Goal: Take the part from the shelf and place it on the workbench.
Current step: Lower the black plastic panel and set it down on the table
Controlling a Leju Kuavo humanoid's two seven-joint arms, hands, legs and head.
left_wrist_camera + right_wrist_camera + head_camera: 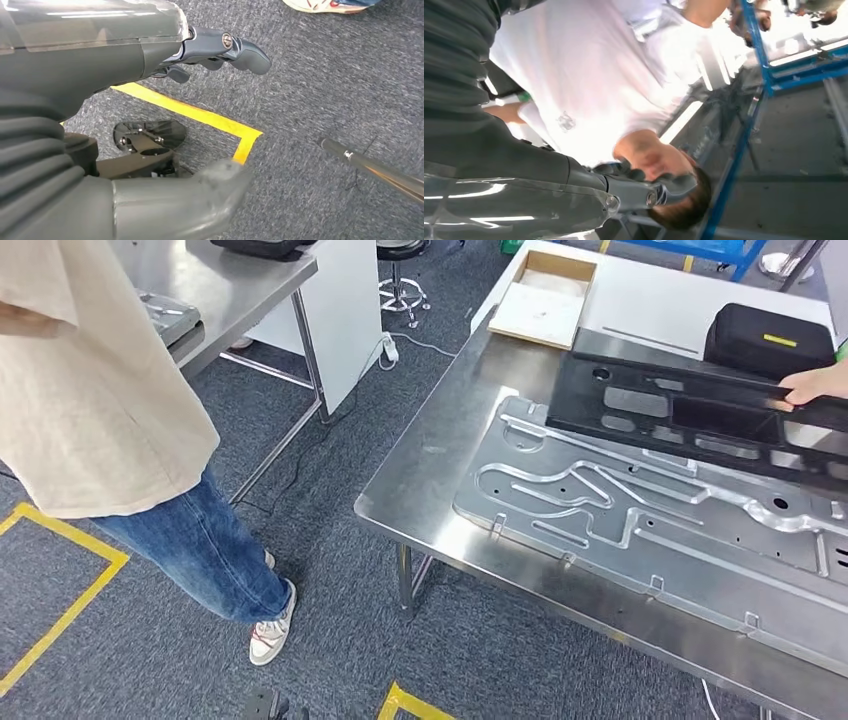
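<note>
From the head view, a steel workbench (440, 455) fills the right side of the scene, and on it lies a large stamped silver metal plate (640, 530) with raised channels. A long black part (700, 415) rests across the far edge of that plate, and a person's hand (815, 385) at the far right edge grips or touches its far rim. Beyond the part sit a black case (765, 340) and, further left, a shallow cardboard box (545, 300). On the left stands a person in a beige shirt and blue jeans (130, 450), feet on grey carpet crossed by yellow floor tape (65, 590); a second steel table (220, 290) lies behind them. The left wrist view looks down instead at the carpet: the left hand (210, 55) hangs above a corner of yellow tape (235, 132) with nothing in it, its dark fingers (247, 52) stretched out and apart from the thick grey thumb (200, 200), and a slim metal rod (375, 167) crosses nearby. The right wrist view shows the right hand (644, 187) close in front of a person in a white shirt (589, 75) beside a blue frame (749, 90); its fingers stand open, and it holds nothing.
</note>
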